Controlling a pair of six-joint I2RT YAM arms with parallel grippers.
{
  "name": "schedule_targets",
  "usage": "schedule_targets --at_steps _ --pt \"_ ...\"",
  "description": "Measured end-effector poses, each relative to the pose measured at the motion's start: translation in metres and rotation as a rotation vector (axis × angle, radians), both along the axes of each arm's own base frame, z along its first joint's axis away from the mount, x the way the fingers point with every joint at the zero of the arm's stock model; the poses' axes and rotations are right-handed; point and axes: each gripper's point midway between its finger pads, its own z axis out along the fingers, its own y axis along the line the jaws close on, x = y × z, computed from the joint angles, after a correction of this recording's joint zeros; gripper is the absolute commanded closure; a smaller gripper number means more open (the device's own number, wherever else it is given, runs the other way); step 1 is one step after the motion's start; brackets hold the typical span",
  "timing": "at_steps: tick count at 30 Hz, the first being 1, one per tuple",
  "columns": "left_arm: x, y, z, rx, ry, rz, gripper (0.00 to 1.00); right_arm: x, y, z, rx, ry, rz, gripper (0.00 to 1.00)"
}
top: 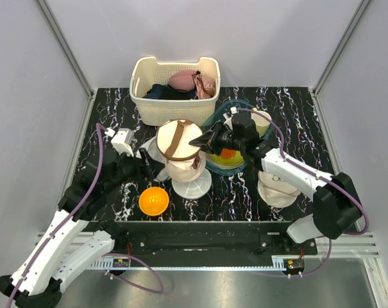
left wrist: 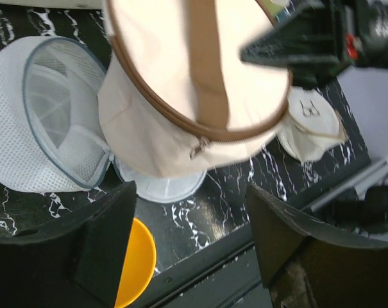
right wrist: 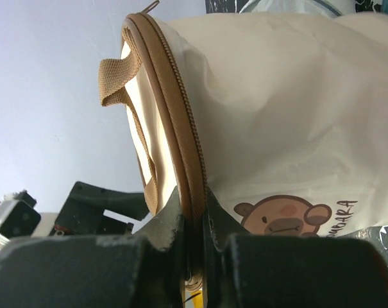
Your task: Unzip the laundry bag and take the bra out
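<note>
The cream-beige laundry bag (top: pixel 179 146) with a brown zipper band is held up off the table at the middle. My right gripper (top: pixel 203 141) is shut on the bag's brown zipper band (right wrist: pixel 192 192) at its right rim. The bag's side with a bear print (right wrist: pixel 280 215) and its brown strap (right wrist: pixel 117 70) show in the right wrist view. My left gripper (left wrist: pixel 190 237) is open and empty, raised and in front of the bag (left wrist: pixel 194 83), apart from it. The zipper pull (left wrist: pixel 198 149) hangs on the bag's near side. The zipper looks closed. No bra shows from the bag.
A cream basket (top: pixel 142 102) with pink and dark garments stands at the back. A blue-rimmed bowl (top: pixel 214 165) sits under my right arm. An orange bowl (top: pixel 154 201), a white mesh dome (left wrist: pixel 46 128), a mesh disc (top: pixel 192 186) and a white round bag (top: pixel 277 189) lie around.
</note>
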Motion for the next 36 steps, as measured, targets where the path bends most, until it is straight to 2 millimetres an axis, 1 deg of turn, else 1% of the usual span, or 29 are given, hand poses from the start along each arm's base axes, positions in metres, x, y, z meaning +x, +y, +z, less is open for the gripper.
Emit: schedule_targets --at_steps 2,3,5,6,11,15,16,19,24,30,32,33,36 --pt "-0.008 -0.003 -0.001 0.004 -0.015 -0.054 0.33 0.004 -0.002 -0.001 0.012 0.015 -0.001 1.00" --pt "-0.012 -0.005 -0.001 0.004 -0.025 -0.085 0.38 0.006 -0.003 -0.001 0.016 0.018 -0.002 1.00" --pt "-0.017 -0.010 -0.004 0.004 -0.028 -0.127 0.42 0.007 -0.002 0.000 0.024 0.022 0.003 1.00" --pt "-0.018 -0.013 -0.006 0.004 -0.027 -0.149 0.45 0.007 -0.001 0.001 0.028 0.024 0.008 1.00" --pt "-0.021 -0.030 -0.018 0.033 -0.002 -0.234 0.49 0.006 0.002 0.002 0.044 0.030 0.024 1.00" --pt "-0.015 -0.040 -0.029 0.069 0.017 -0.260 0.52 0.005 0.003 0.004 0.056 0.034 0.032 1.00" --pt "-0.012 -0.040 -0.031 0.077 0.022 -0.254 0.54 0.005 0.003 0.004 0.057 0.036 0.032 1.00" --pt "-0.005 -0.038 -0.032 0.092 0.014 -0.225 0.56 0.005 0.003 0.005 0.062 0.037 0.031 1.00" --pt "0.007 -0.031 -0.028 0.113 -0.018 -0.160 0.54 0.005 0.004 0.007 0.067 0.035 0.030 1.00" --pt "0.012 -0.027 -0.023 0.118 -0.038 -0.127 0.54 0.006 0.004 0.008 0.072 0.033 0.029 1.00" --pt "0.014 -0.029 -0.021 0.112 -0.047 -0.126 0.59 0.006 0.004 0.009 0.077 0.029 0.030 1.00" --pt "0.015 -0.029 -0.020 0.110 -0.050 -0.127 0.66 0.006 0.004 0.010 0.079 0.027 0.030 1.00" --pt "0.019 -0.032 -0.016 0.101 -0.058 -0.126 0.76 0.006 0.005 0.012 0.087 0.024 0.035 1.00"
